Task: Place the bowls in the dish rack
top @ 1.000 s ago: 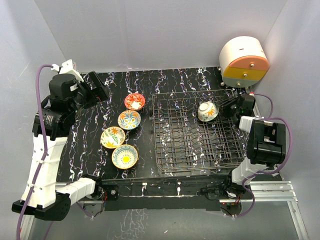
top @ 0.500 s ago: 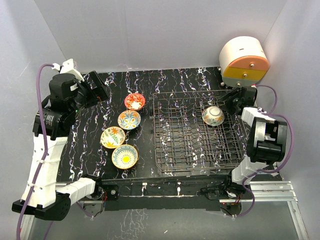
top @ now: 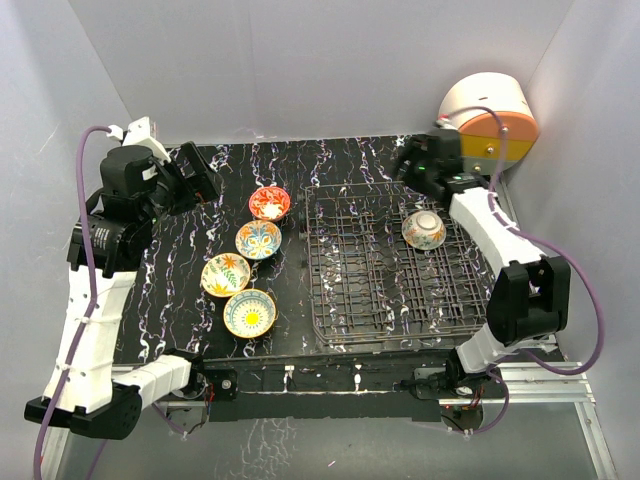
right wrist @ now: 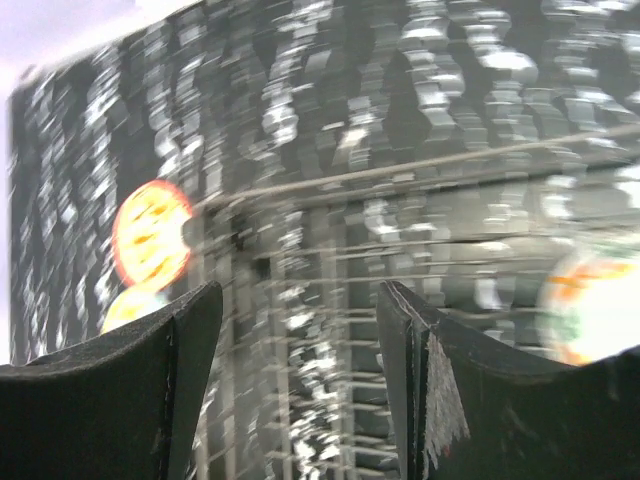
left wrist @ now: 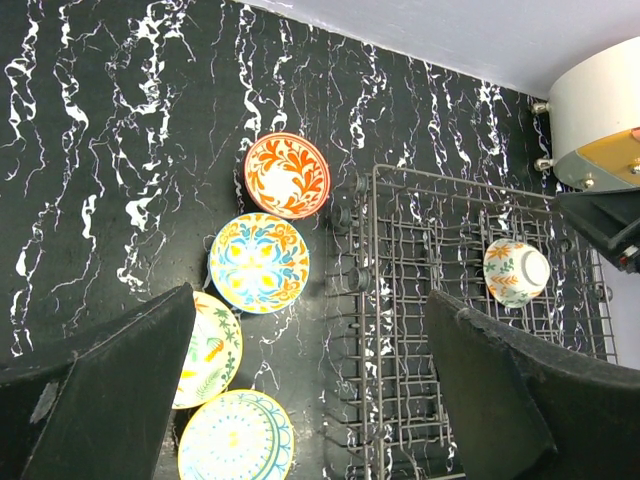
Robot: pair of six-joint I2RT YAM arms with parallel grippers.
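**Bowls and rack.** One bowl (top: 424, 229) rests in the far right part of the dish rack (top: 370, 285). It is tipped, so its pale outside and ring foot show from above. The other four bowls lie mouth up in a curved row on the black marbled surface (top: 350, 160), just left of the rack:
- the red-orange bowl (top: 269, 203) is farthest from me;
- the blue-and-yellow bowl (top: 258, 240) comes next;
- then the leaf-patterned bowl (top: 225, 275);
- the yellow-centred bowl (top: 249, 313) is nearest.

**Hands.** My right hand (top: 418, 165) hovers above the rack's far right corner, apart from the racked bowl. Its fingers (right wrist: 150, 400) are spread with nothing between them; that wrist view is blurred. My left hand (top: 195, 170) is raised over the far left of the surface, well apart from the row of bowls, and it too is released and empty.

**Surroundings.** A round white, orange and yellow drawer unit (top: 488, 125) stands at the far right corner, behind my right arm.
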